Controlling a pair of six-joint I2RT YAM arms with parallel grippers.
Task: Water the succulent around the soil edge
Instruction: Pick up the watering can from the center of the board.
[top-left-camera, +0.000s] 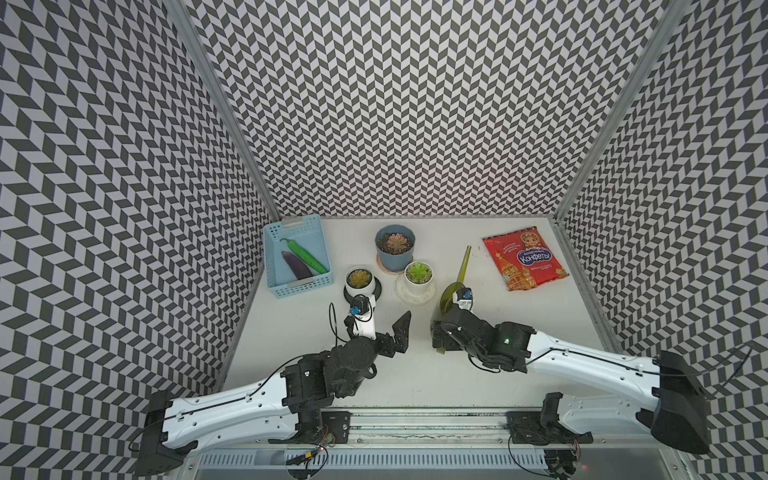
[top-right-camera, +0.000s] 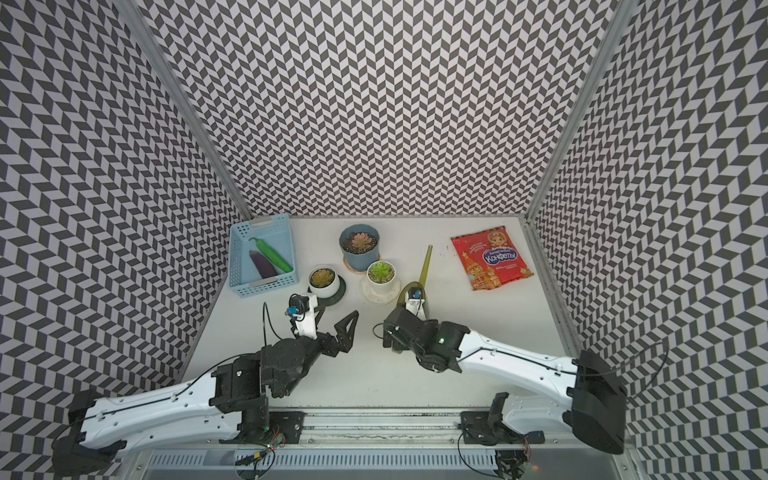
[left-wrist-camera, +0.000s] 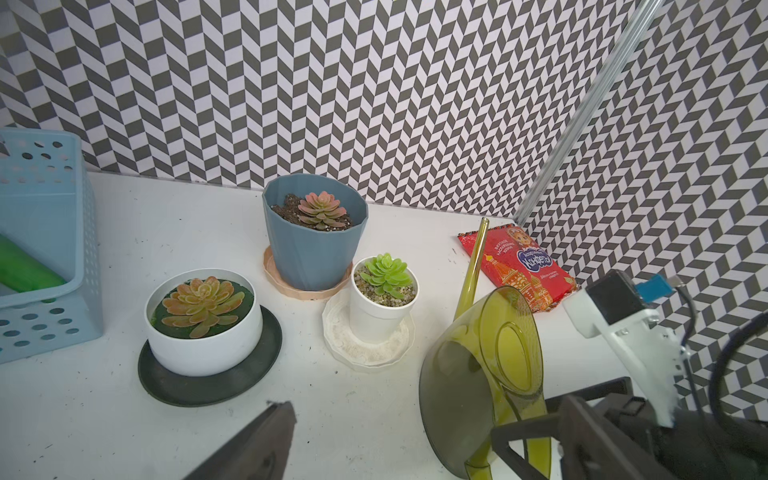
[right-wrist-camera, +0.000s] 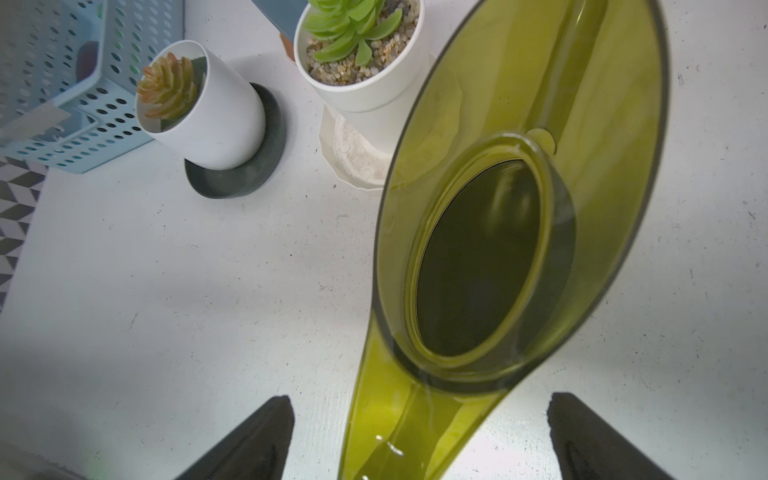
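Three potted succulents stand mid-table. A pink one grows in dark soil in a blue pot (top-left-camera: 395, 249) (left-wrist-camera: 316, 249). An orange one fills a white bowl (top-left-camera: 360, 279) (left-wrist-camera: 203, 328) on a dark saucer. A green one sits in gravel in a small white pot (top-left-camera: 418, 275) (left-wrist-camera: 384, 295). An olive translucent watering can (top-left-camera: 449, 297) (left-wrist-camera: 478, 374) (right-wrist-camera: 478, 257) rests on the table right of them, its spout pointing to the back. My right gripper (top-left-camera: 439, 338) (right-wrist-camera: 419, 440) is open, its fingers on either side of the can's handle without touching it. My left gripper (top-left-camera: 384, 326) (left-wrist-camera: 399, 449) is open and empty, in front of the pots.
A light blue basket (top-left-camera: 303, 286) at the back left holds a green vegetable and an eggplant. A red candy bag (top-left-camera: 523, 259) lies at the back right. Patterned walls close in the back and both sides of the table.
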